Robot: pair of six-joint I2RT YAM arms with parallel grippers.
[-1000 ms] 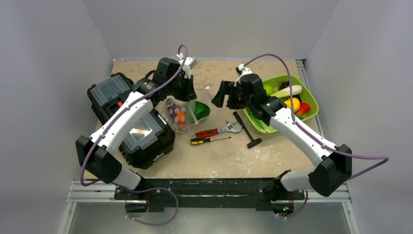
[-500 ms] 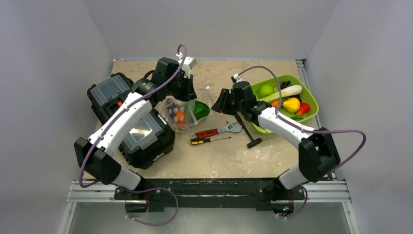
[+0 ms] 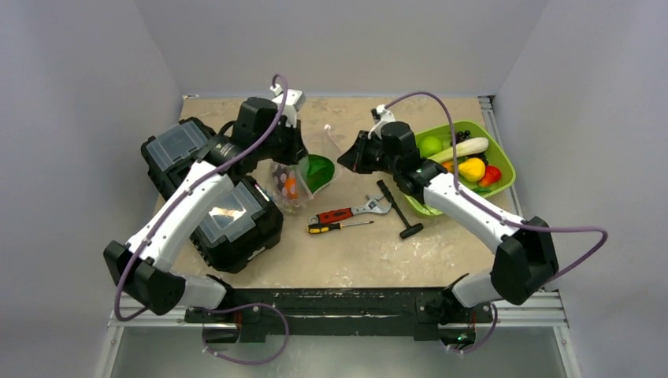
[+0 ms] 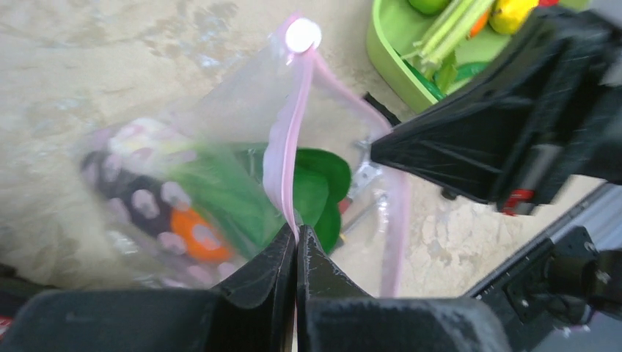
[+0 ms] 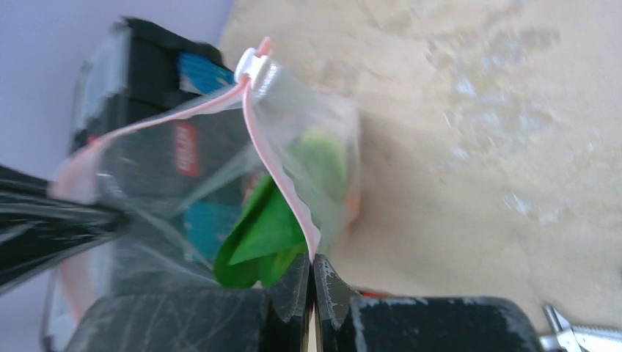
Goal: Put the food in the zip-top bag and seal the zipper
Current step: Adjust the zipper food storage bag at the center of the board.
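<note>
Within the last second the right arm (image 3: 461, 206) has closed in to meet the left arm (image 3: 189, 206) over the desk (image 3: 370, 252), and the zip-top bag (image 3: 293, 179) is now held up by its mouth between them. Both arms' jaws are pinched on the pink zipper (image 4: 282, 150). A green leaf (image 4: 320, 192) lies inside the bag, below the open mouth.

You are looking at a mottled beige table (image 3: 378, 256) closed in on three sides by plain pale grey walls (image 3: 339, 39). A silver metal rail (image 3: 150, 313) runs along its near edge. Light falls evenly across it, with only soft shadows.
</note>
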